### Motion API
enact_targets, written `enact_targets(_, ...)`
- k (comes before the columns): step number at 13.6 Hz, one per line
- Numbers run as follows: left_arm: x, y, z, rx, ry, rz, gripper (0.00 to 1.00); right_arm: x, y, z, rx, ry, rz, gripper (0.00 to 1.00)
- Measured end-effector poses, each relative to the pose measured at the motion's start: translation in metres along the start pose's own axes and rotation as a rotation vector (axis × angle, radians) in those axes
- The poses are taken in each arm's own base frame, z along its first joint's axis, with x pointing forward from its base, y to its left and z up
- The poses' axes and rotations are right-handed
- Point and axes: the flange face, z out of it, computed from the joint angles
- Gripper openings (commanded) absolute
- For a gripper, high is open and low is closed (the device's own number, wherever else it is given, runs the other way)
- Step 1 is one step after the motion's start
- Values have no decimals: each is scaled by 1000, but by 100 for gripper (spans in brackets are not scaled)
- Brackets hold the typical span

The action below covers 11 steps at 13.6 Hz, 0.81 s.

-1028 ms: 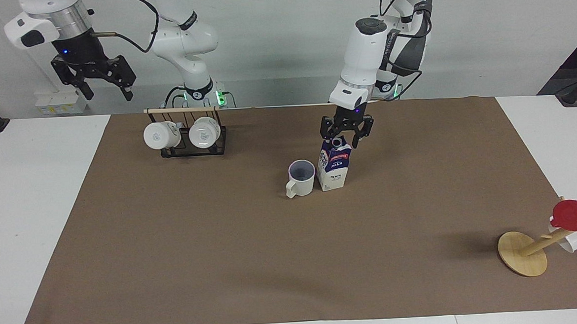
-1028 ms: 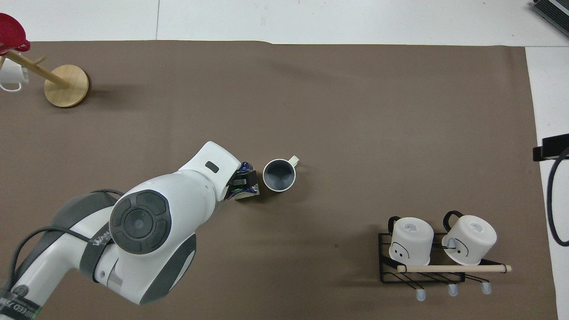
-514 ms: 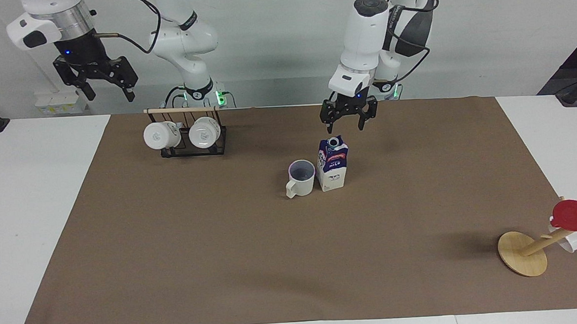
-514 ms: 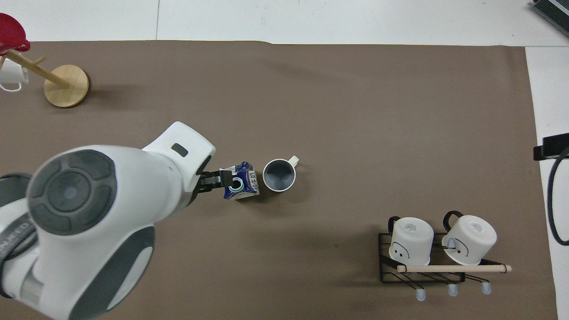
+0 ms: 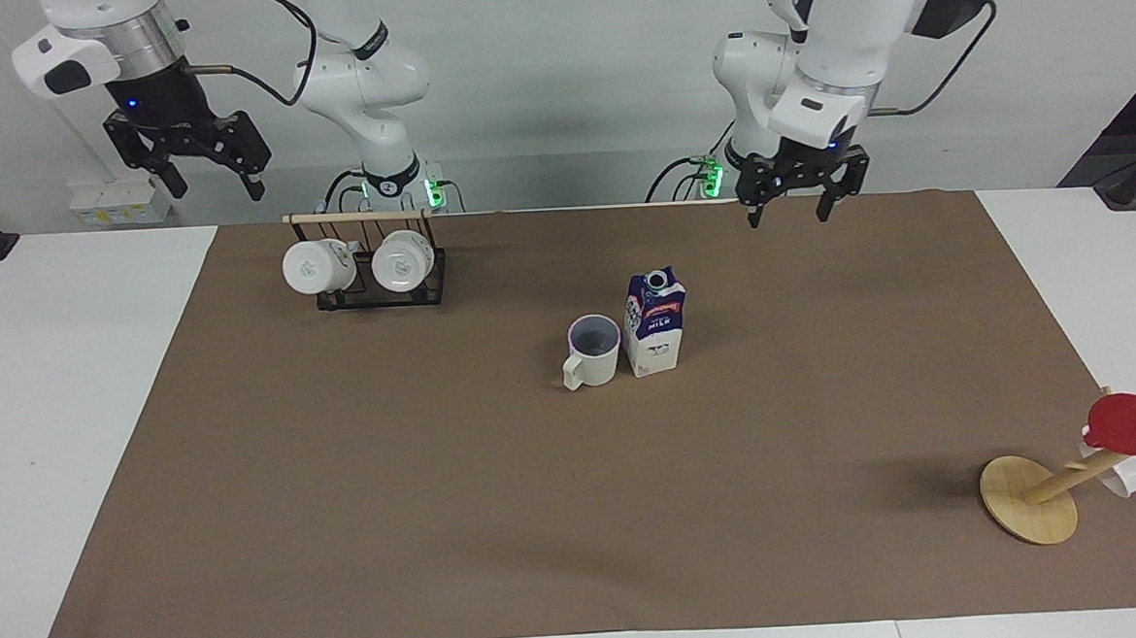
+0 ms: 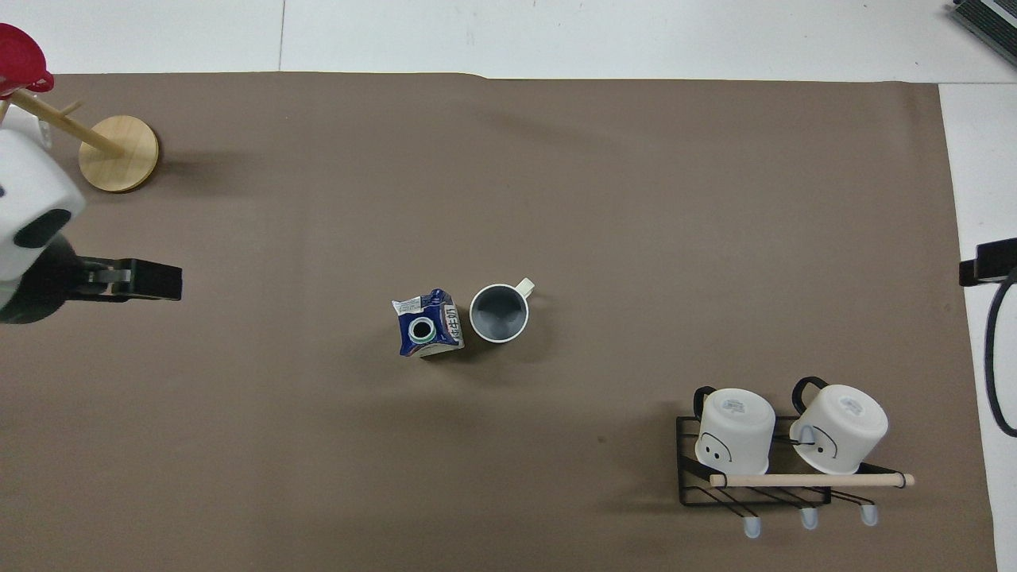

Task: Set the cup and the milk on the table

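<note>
While both arms hang raised, the milk (image 5: 657, 321) stands upright at frame centre on the table (image 5: 66, 384), the cup (image 5: 593, 350) just beside it, upright, handle toward the camera; neither is held; the left gripper (image 5: 796, 212), upper right of the facing view, hangs over the brown sheet's edge, jaws spread and empty; the right gripper (image 5: 211, 182), upper left, hangs released to the left of the mug rack (image 5: 372, 281).
</note>
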Motion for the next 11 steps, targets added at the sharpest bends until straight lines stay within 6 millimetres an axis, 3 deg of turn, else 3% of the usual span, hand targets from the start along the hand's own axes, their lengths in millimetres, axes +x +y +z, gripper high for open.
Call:
enact_targets(2, 2, -36, -2, 4, -1, -14, 100, 0, 4, 0, 0, 0, 7, 100)
enact_targets(4, 0, -56, 0, 6, -15, 10, 100, 0, 7, 0, 0, 0, 13, 100)
enact_targets(6, -1, -60, 1, 6, -27, 36, 100, 0, 6, 0, -1, 1, 13, 100)
enact_targets(11, -4, -46, 3, 7, -59, 67, 100, 0, -1, -1, -1, 1, 3, 100)
